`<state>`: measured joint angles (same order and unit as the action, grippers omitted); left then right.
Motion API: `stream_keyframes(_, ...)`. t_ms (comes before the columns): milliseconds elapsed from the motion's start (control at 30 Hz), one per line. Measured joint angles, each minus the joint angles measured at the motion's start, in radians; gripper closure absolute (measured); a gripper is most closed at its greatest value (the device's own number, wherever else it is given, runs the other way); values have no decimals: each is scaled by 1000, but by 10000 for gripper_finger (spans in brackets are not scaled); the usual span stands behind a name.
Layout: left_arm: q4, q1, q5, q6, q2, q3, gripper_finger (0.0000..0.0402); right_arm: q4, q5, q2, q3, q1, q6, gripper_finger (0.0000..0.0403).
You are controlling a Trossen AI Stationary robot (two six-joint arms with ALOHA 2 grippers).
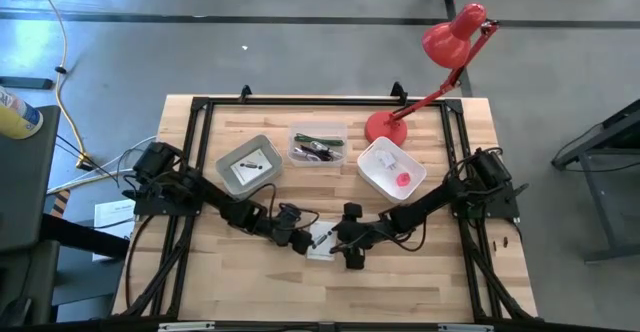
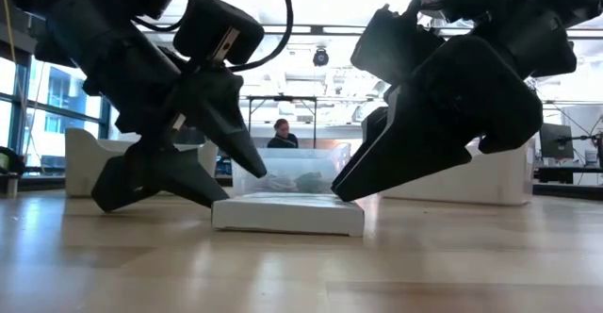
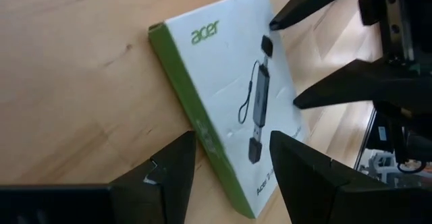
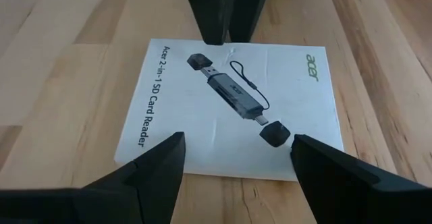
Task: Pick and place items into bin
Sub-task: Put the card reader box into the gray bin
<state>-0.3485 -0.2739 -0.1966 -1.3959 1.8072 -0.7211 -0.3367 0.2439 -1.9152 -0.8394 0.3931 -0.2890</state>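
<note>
High view: flat white card (image 1: pixel 322 240) on table (image 1: pixel 250 282) between both grippers. Left gripper (image 1: pixel 303 242) spread, touching its edge. Right gripper (image 1: pixel 349 253) spread wide, empty.

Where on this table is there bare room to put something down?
The near strip of the table, in front of both arms, is bare wood, as are small patches at either end of it. It is crowded mid-table: both sets of fingers meet over the white box, with three bins and the red lamp behind.

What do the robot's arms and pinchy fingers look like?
Both arms are black and chunky, with black cables looping along them. The left gripper and right gripper each have two dark, wedge-shaped fingers tapering to blunt tips, with no markings visible.
</note>
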Motion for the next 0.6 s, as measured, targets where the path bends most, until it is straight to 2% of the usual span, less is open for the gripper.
stream_keyframes(600,6,8,4,4,0,0,222,5,30,36,5,7,37,144)
